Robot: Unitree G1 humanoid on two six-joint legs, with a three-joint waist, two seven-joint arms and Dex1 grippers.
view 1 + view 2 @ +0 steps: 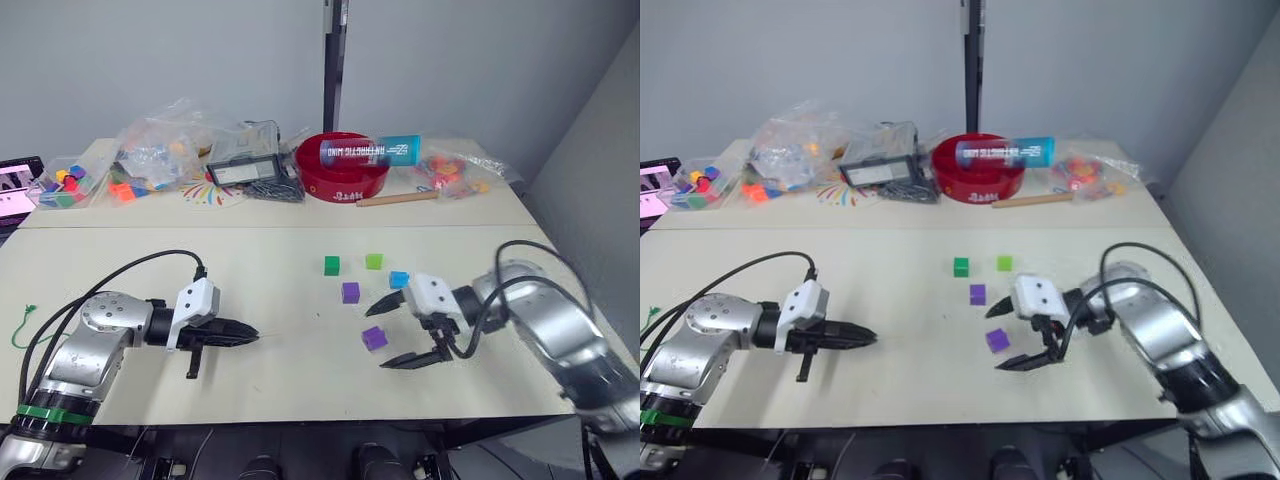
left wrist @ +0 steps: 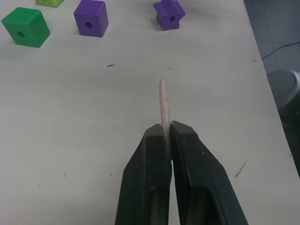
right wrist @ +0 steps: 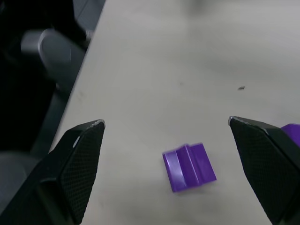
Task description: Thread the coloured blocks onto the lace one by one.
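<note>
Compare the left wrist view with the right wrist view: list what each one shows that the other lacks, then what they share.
Left wrist view alone: the left tool shut on the lace's pale stiff tip, which points at the blocks ahead; a dark green cube, a purple cube with a hole in its face, and a corner of a light green block.

Right wrist view alone: the right tool wide open, with one finger on each side of a purple block.

Both: that purple star-shaped block, lying on the pale table.
</note>
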